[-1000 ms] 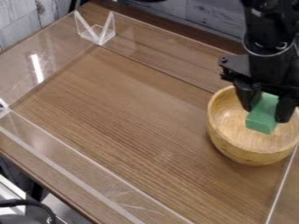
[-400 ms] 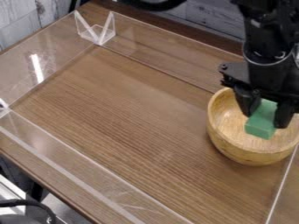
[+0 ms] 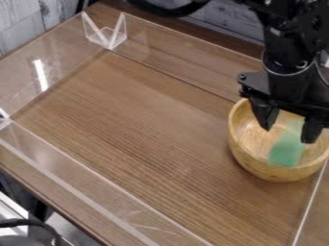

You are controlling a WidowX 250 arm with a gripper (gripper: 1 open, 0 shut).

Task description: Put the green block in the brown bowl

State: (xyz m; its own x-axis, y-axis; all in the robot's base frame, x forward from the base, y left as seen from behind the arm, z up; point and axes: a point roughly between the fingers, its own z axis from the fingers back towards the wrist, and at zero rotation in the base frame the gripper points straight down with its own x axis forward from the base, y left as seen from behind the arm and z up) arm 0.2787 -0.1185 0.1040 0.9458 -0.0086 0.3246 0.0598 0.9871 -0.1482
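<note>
- Camera view: the black robot gripper (image 3: 290,117) hangs over the round light-brown wooden bowl (image 3: 252,154) at the right side of the wood-grain table (image 3: 129,135), pointing steeply downward.
- The gripper's two fingers stand spread apart, with nothing pinched between them.
- The small bright green rectangular block (image 3: 287,151) sits below the fingertips, inside the rim of the bowl. It looks pale and smeared, so it is likely mid-drop or only just landing; whether it lies flat on the bowl's floor cannot be told.
- The block appears clear of both fingers, though the blur makes a light touch at its upper end hard to rule out.
- Judged progress: the carrying and the release look done, and the block is within the bowl, which is what the task asks.
- What seems left: the block settling inside without bouncing out, and the arm lifting straight up clear of the thick rim.
- A clear plastic wall (image 3: 77,202) edges the table; a small transparent stand (image 3: 106,32) sits at the far corner, well apart from the bowl.
</note>
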